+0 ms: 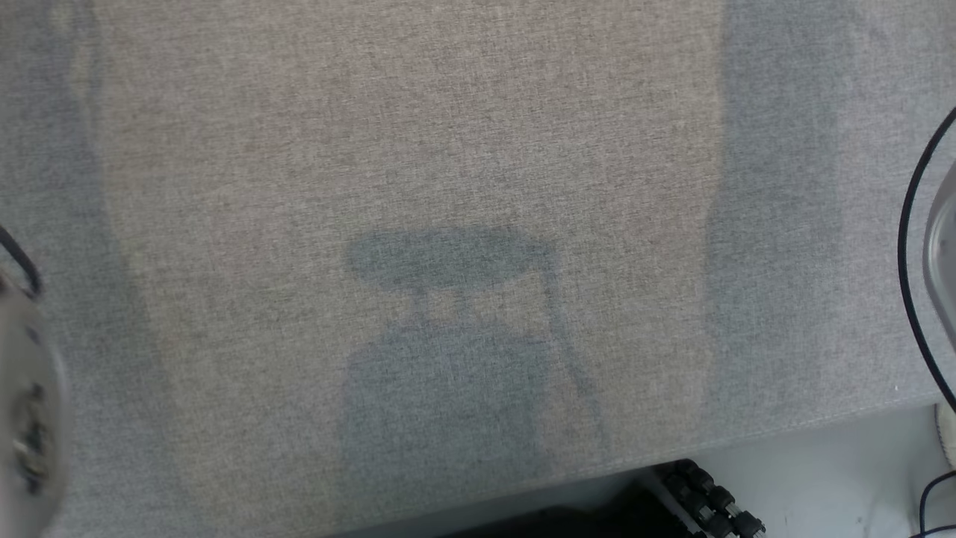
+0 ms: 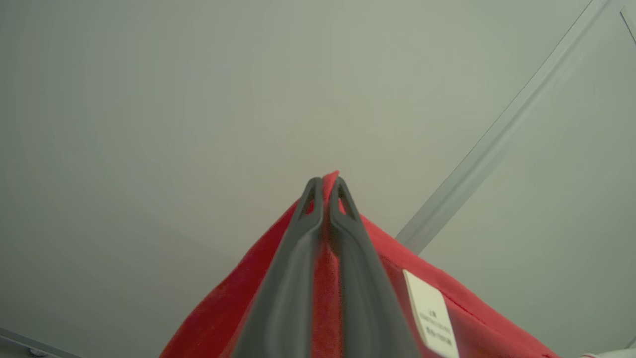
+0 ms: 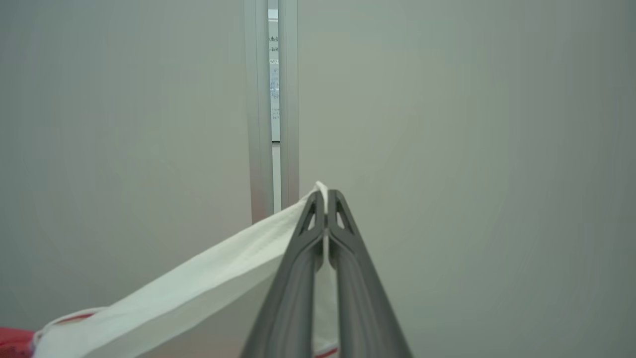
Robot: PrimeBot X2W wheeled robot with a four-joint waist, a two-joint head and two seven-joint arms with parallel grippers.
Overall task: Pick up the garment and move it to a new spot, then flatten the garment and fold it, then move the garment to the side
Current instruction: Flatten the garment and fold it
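the garment point(image 2: 218, 308) is red cloth with a white section trimmed in red. one red corner is pinched in the left gripper point(image 2: 325, 186) and drapes toward 7 and 4 o'clock, with a white label point(image 2: 431, 313) at 5 o'clock. the white part, pinched in the right gripper point(image 3: 325, 199), stretches toward 8 o'clock.

Grey fabric-covered table point(image 1: 448, 149): 1.
Garment point(image 2: 213, 308): 1, red cloth in the left wrist view, white cloth in the right wrist view.
White label point(image 2: 431, 314) on it: 1.
Grippers: 2, the left gripper point(image 2: 326, 185) and the right gripper point(image 3: 326, 198).
Dark fingers point(image 2: 288, 278): 2 per gripper, 4 in all.
Metal wall strips point(image 3: 258, 124): 1 in the left wrist view, 2 side by side in the right.
Black cables point(image 1: 906, 246): 3 stretches.
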